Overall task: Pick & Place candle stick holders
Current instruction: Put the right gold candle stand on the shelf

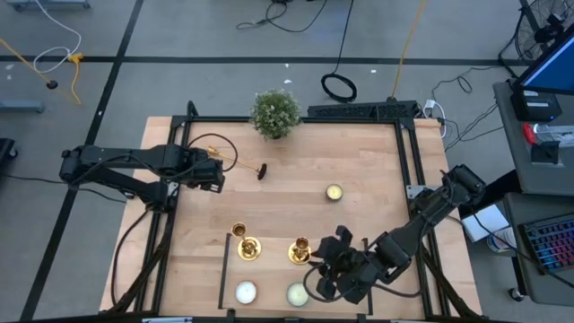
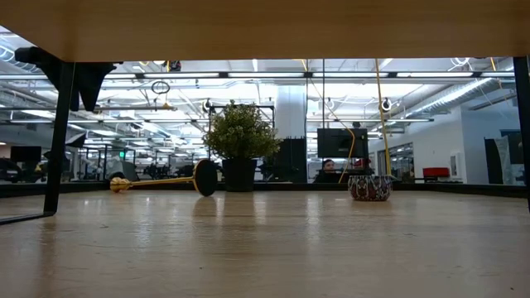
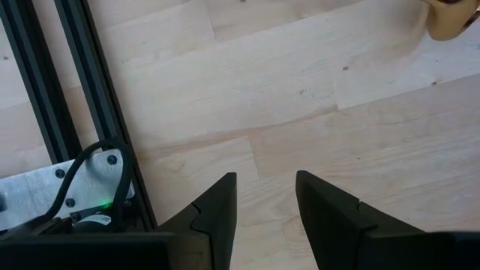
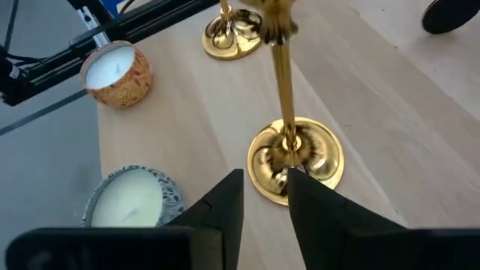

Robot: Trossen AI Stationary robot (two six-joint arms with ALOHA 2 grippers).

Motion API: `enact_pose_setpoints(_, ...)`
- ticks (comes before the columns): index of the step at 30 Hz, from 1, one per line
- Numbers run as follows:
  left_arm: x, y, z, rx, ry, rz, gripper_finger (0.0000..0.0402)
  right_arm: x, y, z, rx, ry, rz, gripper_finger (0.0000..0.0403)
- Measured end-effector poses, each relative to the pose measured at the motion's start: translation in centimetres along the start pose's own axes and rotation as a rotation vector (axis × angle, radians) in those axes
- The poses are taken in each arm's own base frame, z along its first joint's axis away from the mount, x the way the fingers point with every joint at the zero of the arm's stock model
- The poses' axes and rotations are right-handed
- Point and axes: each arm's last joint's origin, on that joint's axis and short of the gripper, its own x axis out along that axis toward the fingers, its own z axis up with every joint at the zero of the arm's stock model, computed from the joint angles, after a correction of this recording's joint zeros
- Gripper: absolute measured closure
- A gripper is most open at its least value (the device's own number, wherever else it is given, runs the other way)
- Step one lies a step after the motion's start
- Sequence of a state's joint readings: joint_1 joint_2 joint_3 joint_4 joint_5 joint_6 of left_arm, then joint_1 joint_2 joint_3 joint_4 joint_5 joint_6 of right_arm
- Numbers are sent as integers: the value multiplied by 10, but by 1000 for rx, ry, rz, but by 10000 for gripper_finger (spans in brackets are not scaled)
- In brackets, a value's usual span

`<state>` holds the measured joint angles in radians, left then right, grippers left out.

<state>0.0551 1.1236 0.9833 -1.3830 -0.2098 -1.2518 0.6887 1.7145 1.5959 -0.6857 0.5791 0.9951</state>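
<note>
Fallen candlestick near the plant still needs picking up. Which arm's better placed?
Left. Its end effector sits open beside the lying candlestick at the table's far left. The right end effector is at the near edge, by an upright candlestick.

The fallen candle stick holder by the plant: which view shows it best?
The low view: the fallen candle stick holder lies side-on, base and stem visible. The high view shows it small from above. Neither wrist view shows it clearly.
</note>
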Motion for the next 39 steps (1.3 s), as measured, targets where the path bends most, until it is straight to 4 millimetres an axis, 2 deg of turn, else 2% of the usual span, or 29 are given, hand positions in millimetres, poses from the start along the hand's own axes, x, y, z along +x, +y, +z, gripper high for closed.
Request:
enact_pose_setpoints(4, 0, 0, 0, -1, -1, 0, 256, 0, 0, 0, -15, 6, 5, 331)
enact_pose_setpoints(9, 0, 0, 0, 0, 3, -1, 256, 2, -4, 0, 14, 17, -30, 395)
enact_pose_setpoints(15, 0, 0, -1, 4, 19, -6, 256, 5, -16, 1, 74, 71, -101, 401)
enact_pose_setpoints(20, 0, 0, -1, 13, 26, -8, 256, 7, -17, 3, 77, 82, -100, 402)
enact_pose_setpoints(31, 0, 0, -1, 19, 26, -8, 256, 31, -19, -8, 118, 113, 5, 402)
enact_pose_setpoints(39, 0, 0, -1, 30, 27, -6, 256, 31, -19, -4, 92, 79, 50, 403)
